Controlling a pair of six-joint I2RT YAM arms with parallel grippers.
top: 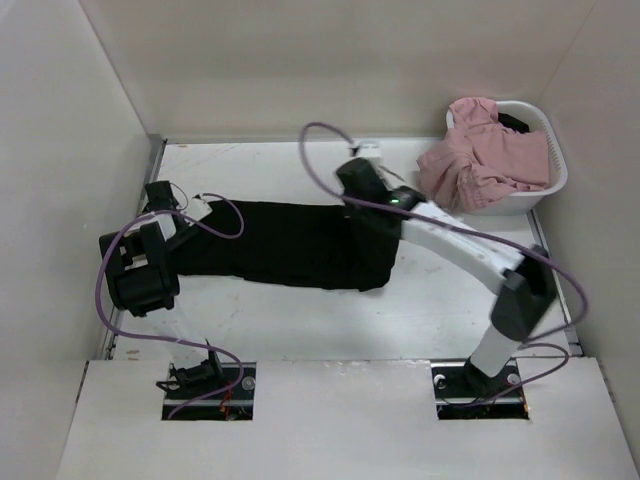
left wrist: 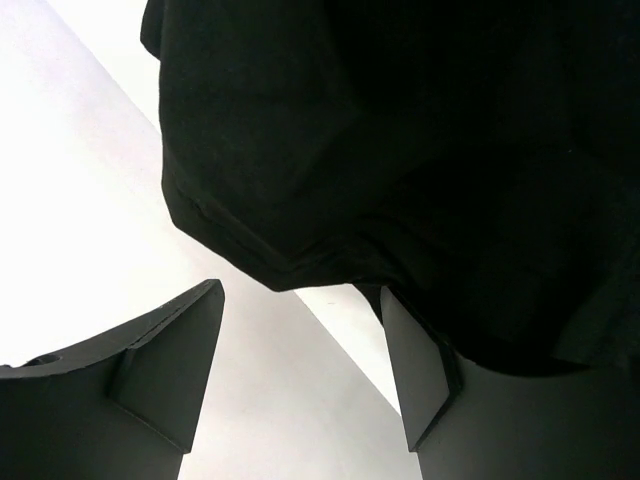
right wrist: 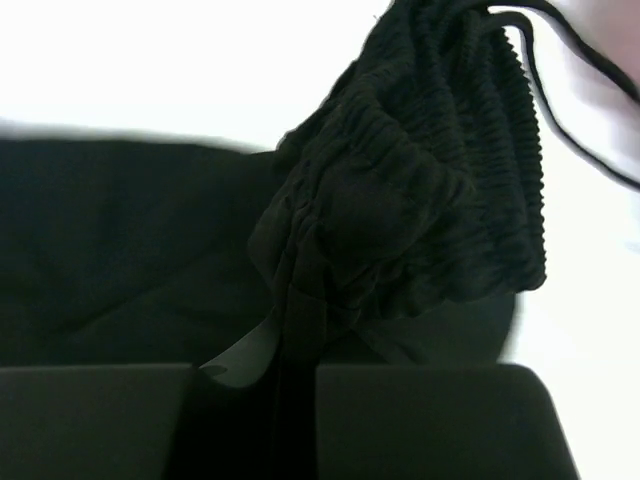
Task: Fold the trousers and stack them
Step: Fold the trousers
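Observation:
The black trousers (top: pixel 285 243) lie stretched left to right across the middle of the white table. My right gripper (top: pixel 362 200) is at their right end, shut on the gathered elastic waistband (right wrist: pixel 400 200); the fabric is pinched between its fingers, and the thin drawstring (right wrist: pixel 575 65) hangs at the upper right. My left gripper (top: pixel 183 220) is at the leg end on the left. In the left wrist view the gripper (left wrist: pixel 300 310) is open, and the trouser hem (left wrist: pixel 300 265) lies just beyond the fingertips and over the right finger (left wrist: pixel 425 370).
A white laundry basket (top: pixel 555 160) with pink clothes (top: pixel 485 150) stands at the back right. White walls enclose the table on the left, back and right. Purple cables loop from both arms above the table.

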